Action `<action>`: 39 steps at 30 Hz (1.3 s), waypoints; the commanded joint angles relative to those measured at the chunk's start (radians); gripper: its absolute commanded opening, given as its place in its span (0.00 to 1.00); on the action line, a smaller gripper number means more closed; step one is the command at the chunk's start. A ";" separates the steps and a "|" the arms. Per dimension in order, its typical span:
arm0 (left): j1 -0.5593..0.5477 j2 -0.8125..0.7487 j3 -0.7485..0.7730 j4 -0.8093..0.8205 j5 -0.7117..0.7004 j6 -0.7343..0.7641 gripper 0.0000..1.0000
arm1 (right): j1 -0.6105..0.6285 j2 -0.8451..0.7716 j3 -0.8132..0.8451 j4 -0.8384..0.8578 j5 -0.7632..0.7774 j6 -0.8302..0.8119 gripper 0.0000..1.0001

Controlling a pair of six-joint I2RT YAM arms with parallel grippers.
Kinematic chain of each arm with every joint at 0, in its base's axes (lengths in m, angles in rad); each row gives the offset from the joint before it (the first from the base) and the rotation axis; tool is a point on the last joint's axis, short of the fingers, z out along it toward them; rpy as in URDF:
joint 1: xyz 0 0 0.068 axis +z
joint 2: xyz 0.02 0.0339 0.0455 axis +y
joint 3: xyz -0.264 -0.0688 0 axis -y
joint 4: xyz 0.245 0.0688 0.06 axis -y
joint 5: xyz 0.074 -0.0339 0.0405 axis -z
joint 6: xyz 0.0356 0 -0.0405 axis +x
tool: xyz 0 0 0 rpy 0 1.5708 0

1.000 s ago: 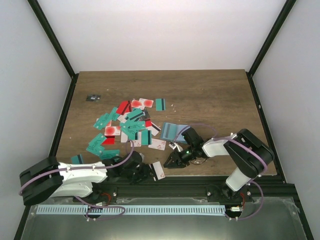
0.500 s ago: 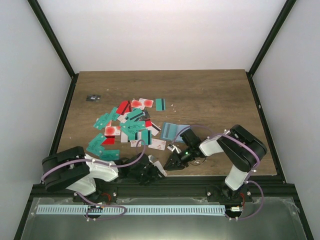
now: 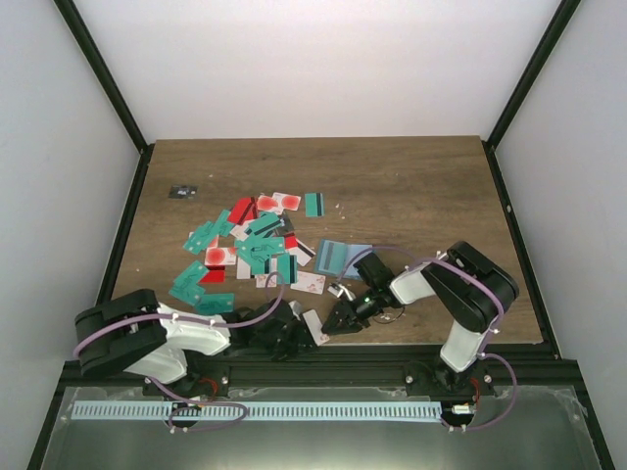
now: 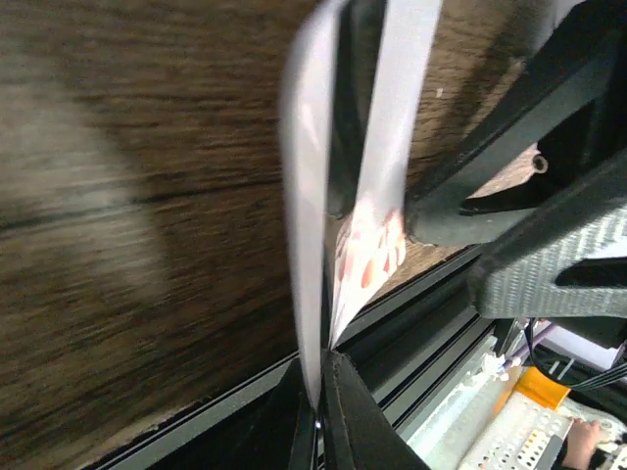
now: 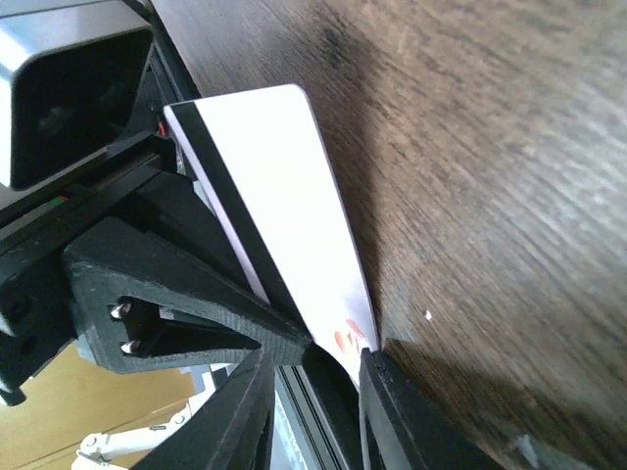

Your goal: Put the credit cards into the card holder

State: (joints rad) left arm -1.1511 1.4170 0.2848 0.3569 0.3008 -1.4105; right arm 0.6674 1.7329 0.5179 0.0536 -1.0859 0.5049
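Left gripper [image 4: 321, 389] is clenched on the near end of a white card [image 4: 387, 147] with red blots, card on edge and rising from the fingertips. A second pale blurred strip runs just beside it in the left wrist view; can't tell if that is another card.

Right gripper [image 5: 318, 367] sits at the same card's other side. The card's red-blotted corner sits between its fingers, black stripe along one long edge. The jaws stand partly apart, and I can't tell if they actually grip. From the top camera the two grippers are nearly tip to tip with the card between them, close to the table's [image 3: 411, 186] near edge.

Card holder [image 3: 343, 255] lies flat just past the right gripper, away from the bases, apart from it. The other credit cards [image 3: 250, 245] are a loose overlapping pile of teal, red and white ones, beyond the left gripper and well apart from it.
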 commanded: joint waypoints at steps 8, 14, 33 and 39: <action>0.020 -0.113 0.051 -0.169 -0.196 0.038 0.04 | 0.019 -0.025 0.025 -0.043 0.065 -0.024 0.27; 0.021 -0.142 0.057 -0.213 -0.193 0.055 0.04 | 0.018 -0.107 0.042 -0.071 0.135 -0.008 0.28; 0.038 -0.361 0.054 -0.382 -0.194 0.159 0.04 | 0.017 -0.351 0.076 -0.143 0.335 0.067 0.33; 0.075 -0.433 0.065 -0.439 -0.160 0.210 0.04 | 0.014 -0.426 0.090 -0.185 0.394 0.099 0.36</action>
State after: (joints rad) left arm -1.1023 1.0237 0.3260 -0.0311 0.1177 -1.2568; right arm 0.6785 1.3502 0.5632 -0.0898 -0.7525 0.5785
